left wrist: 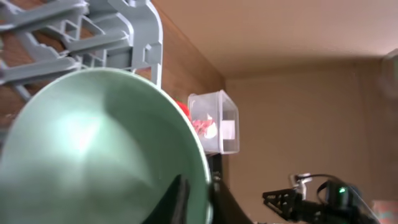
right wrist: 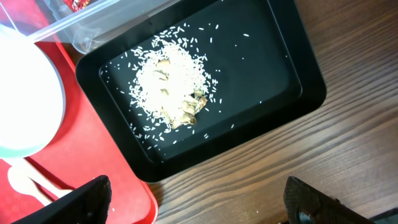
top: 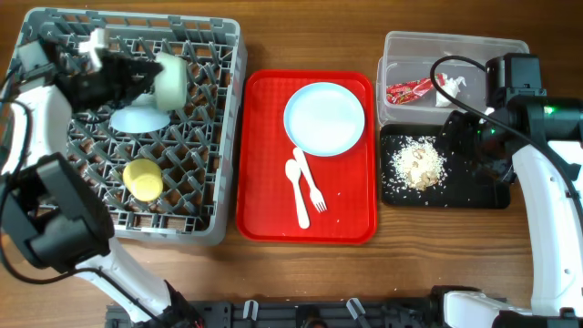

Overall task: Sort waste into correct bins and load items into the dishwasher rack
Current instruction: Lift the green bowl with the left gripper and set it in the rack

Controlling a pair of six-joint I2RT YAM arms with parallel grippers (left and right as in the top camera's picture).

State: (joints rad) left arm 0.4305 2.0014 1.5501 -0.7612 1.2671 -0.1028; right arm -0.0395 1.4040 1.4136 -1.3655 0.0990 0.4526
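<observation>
The left claw [top: 146,77] is closed on the rim of a mint bowl [top: 170,77], at the far part of the rack [top: 228,55]. The rack stands on the desk [top: 301,36], left of the red tray [top: 264,182]. A yellow-lined bowl [top: 143,179] sits in the rack.

The red tray carries the plate [top: 324,118], spoon [top: 293,178] and fork [top: 311,187].

Right of the red tray:
- Far side: the tub [top: 405,55], holding the wrapper [top: 410,91] and napkin [top: 453,87].
- Near side: the black tray [top: 483,187], holding the scraps [top: 417,164].

The right claw [right wrist: 199,205] hangs there with its jaws wide apart and empty.
</observation>
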